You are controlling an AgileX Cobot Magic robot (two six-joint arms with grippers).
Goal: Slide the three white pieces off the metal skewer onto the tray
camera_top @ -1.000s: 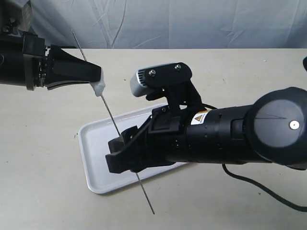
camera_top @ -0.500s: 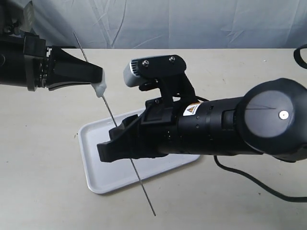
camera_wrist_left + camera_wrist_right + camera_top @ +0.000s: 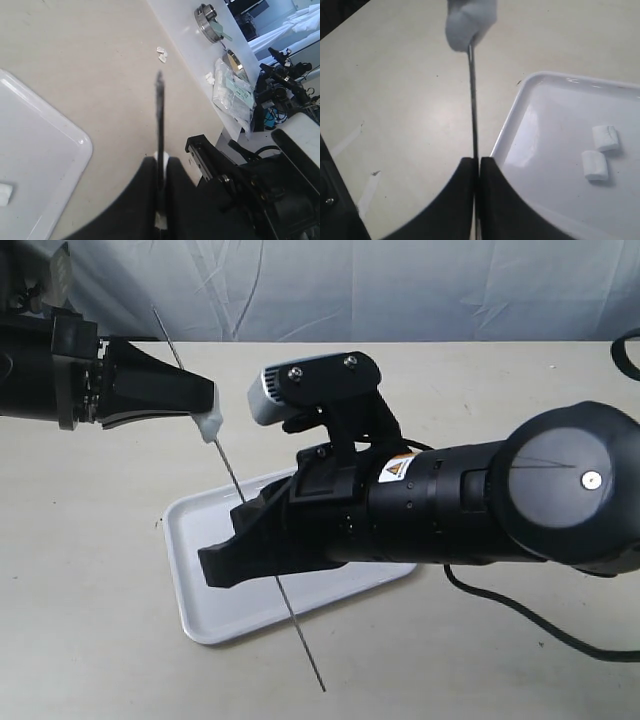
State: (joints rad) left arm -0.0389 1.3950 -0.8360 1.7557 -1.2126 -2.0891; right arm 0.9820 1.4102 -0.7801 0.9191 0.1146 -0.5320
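Observation:
The thin metal skewer [image 3: 300, 640] slants over the white tray [image 3: 195, 540]. My left gripper [image 3: 210, 400] is shut on one white piece [image 3: 208, 425] threaded on the rod, above the table beyond the tray's far-left corner. In the left wrist view that piece [image 3: 161, 159] shows between the gripper's [image 3: 161, 161] fingers, with the skewer [image 3: 160, 115] running past. My right gripper [image 3: 215, 565] is shut on the skewer lower down, over the tray. The right wrist view shows its tips [image 3: 476, 162] pinching the rod [image 3: 472, 100], the held piece [image 3: 470, 22], and two white pieces [image 3: 605, 137] [image 3: 595, 165] lying in the tray [image 3: 520, 115].
A black cable [image 3: 520, 625] trails on the table behind the right arm. Small white scraps [image 3: 161, 54] lie near the table's edge, with metal discs [image 3: 207, 20] and a plastic bag [image 3: 232, 87] beyond it. A grey cloth backdrop [image 3: 400, 290] hangs behind.
My right arm has shifted left along the skewer, its fingertips now nearer the tray's left side. The left gripper, its white piece and the skewer have stayed put.

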